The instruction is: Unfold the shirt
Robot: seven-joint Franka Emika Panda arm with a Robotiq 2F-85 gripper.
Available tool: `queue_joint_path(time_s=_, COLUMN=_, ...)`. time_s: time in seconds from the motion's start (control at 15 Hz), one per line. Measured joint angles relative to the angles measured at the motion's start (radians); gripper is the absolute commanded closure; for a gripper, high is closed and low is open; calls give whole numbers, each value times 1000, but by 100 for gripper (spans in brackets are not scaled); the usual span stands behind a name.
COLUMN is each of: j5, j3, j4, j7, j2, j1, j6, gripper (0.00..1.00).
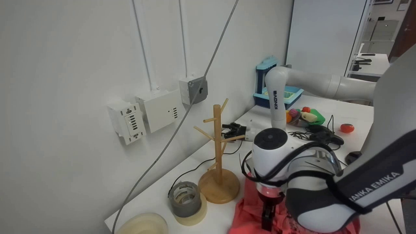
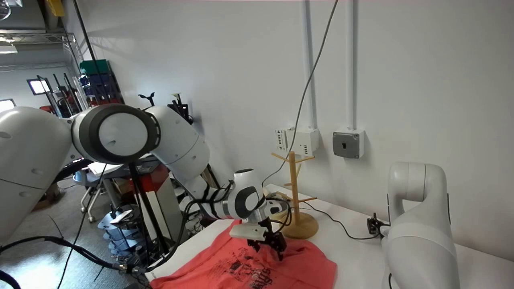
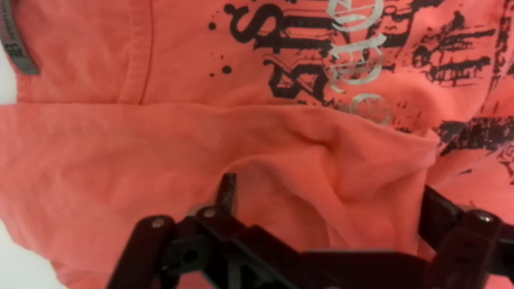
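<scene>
Behind a white table a pale wall is rising, and a wooden mug tree is standing on the table. Just beside the mug tree's foot the salmon-red shirt is lying partly spread, a creased flap covering some of its print. Over that flap, near the mug tree, the gripper is hanging with its fingers spread wide, gripping nothing that shows (whether the tips are touching cloth, I cannot tell). They are straddling the loose folds, probably so that closing can pinch them and peel the layer back. Well apart from the mug tree, a second arm is carrying the name KINOVA; near the mug tree, the working arm is showing ANKA EMIKA, its opening letters hidden. Dark and silvery blackletter is running through the print, though no whole word is coming clear; the grey collar label is showing perhaps a B before blurring.
</scene>
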Motion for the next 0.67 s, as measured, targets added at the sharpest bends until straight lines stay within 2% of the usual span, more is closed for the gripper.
queue_joint_path(time_s=0.33, j5=0, j3=-29, j4=61, j7=32, j2=32, j1=-22, j6=0, gripper=0)
queue_joint_path(time_s=0.67, j5=7, j3=-22, j4=72, j7=45, j2=36, j1=-25, j6=0, gripper=0)
